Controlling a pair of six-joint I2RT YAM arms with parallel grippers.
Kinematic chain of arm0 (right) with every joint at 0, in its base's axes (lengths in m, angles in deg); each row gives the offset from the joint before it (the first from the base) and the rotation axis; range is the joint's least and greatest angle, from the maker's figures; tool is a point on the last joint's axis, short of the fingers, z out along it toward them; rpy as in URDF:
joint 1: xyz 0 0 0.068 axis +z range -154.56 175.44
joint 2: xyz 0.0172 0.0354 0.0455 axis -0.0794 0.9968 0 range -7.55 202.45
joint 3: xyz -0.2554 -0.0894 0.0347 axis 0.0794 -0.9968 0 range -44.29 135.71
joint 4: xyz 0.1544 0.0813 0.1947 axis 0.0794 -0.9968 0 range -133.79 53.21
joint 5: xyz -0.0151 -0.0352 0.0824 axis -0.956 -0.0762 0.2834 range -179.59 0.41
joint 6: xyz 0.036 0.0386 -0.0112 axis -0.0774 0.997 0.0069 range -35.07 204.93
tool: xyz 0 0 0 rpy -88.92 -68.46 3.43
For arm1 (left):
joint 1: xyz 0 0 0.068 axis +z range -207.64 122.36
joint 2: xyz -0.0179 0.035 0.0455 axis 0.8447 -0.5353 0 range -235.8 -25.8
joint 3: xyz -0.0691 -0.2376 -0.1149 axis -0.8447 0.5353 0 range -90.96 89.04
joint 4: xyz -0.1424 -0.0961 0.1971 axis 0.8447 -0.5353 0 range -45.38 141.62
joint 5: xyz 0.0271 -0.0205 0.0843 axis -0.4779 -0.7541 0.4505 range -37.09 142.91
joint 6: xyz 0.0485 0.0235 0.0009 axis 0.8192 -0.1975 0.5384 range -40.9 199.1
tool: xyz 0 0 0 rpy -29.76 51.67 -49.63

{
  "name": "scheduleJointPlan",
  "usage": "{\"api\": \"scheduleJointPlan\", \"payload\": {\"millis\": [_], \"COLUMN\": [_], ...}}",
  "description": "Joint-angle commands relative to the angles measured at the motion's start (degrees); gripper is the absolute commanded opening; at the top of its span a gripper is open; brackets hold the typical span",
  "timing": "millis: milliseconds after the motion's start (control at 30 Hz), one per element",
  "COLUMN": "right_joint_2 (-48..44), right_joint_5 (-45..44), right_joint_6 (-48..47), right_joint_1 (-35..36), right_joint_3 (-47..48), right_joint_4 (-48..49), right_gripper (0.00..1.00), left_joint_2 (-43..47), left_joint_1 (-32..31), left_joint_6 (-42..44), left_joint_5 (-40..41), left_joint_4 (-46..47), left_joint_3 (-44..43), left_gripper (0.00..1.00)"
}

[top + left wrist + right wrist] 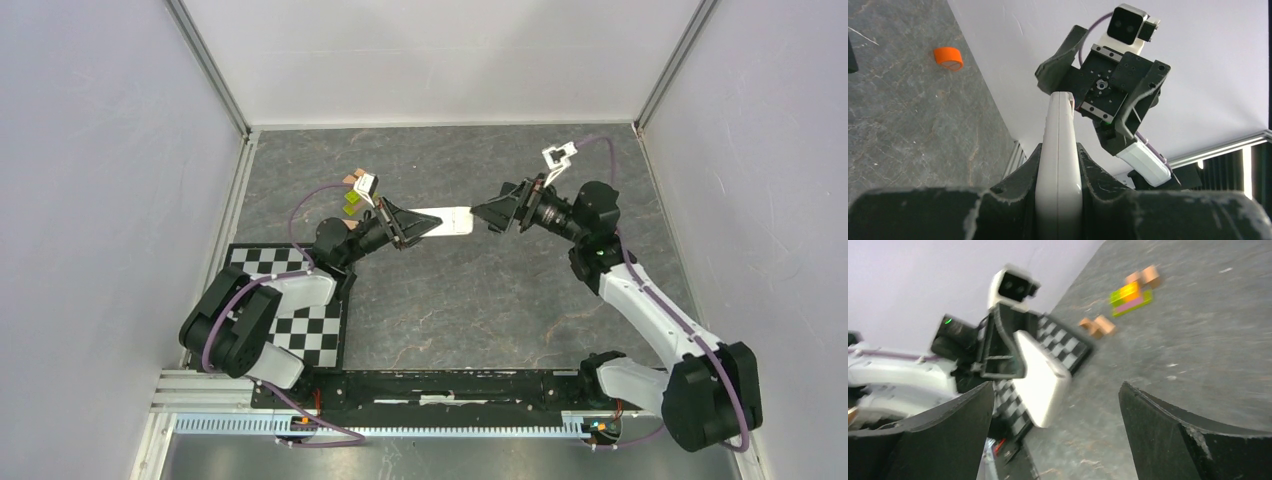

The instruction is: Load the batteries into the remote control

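My left gripper (418,228) is shut on the white remote control (447,221) and holds it above the table, its plain white side up. In the left wrist view the remote (1058,150) stands edge-on between the two fingers. My right gripper (492,215) is open and empty, pointing at the remote's free end, just apart from it. In the right wrist view the remote (1042,378) sits between and beyond the open fingers. The batteries are not in view.
An orange round cap (948,57) lies on the grey table. Coloured blocks (353,205) and small wooden blocks (1096,325) lie at the back left. A checkerboard mat (300,320) lies under the left arm. Walls close in on three sides.
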Motion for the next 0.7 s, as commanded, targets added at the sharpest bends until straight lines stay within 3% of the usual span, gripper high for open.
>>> {"api": "scheduleJointPlan", "payload": {"millis": [0,100,167,233,300,367,467,567,667], "right_joint_2": [-4.8,-6.2,-6.9,-8.9,-12.7,-17.3,-16.1,-11.5,-10.6], "right_joint_5": [-15.7,-46.6,-60.7,-70.6,-74.6,-71.2,-61.3,-62.4,-62.3], "right_joint_6": [-14.6,-21.4,-26.4,-31.4,-40.1,-42.9,-43.5,-40.9,-39.5], "right_joint_1": [-4.1,-4.5,-4.6,-4.5,-4.6,-4.6,-4.6,-4.6,-4.6], "right_joint_3": [6.5,11.6,11.4,8.0,2.3,-3.1,2.4,8.0,7.7], "right_joint_4": [-16.8,-33.4,-35.4,-31.0,-22.5,-15.7,-22.0,-29.0,-29.8], "right_gripper": [0.98,0.98,0.98,0.98,0.98,0.98,0.98,0.98,0.98], "left_joint_2": [-0.2,0.7,1.8,3.2,4.8,6.4,8.2,9.0,9.2], "left_joint_1": [1.7,2.9,3.3,3.7,3.9,3.9,4.0,4.0,4.0], "left_joint_6": [-1.1,-0.1,1.6,3.7,6.1,8.6,11.2,13.0,13.2], "left_joint_5": [0.6,0.1,-0.1,-0.3,-0.4,-0.2,-0.1,-0.1,-0.4], "left_joint_4": [3.6,2.1,-0.6,-3.7,-7.5,-11.6,-16.2,-19.2,-19.7], "left_joint_3": [0.4,0.5,0.3,-0.1,-0.7,-1.3,-2.5,-3.3,-3.8], "left_gripper": [0.02,0.02,0.02,0.02,0.02,0.02,0.02,0.02,0.02]}}
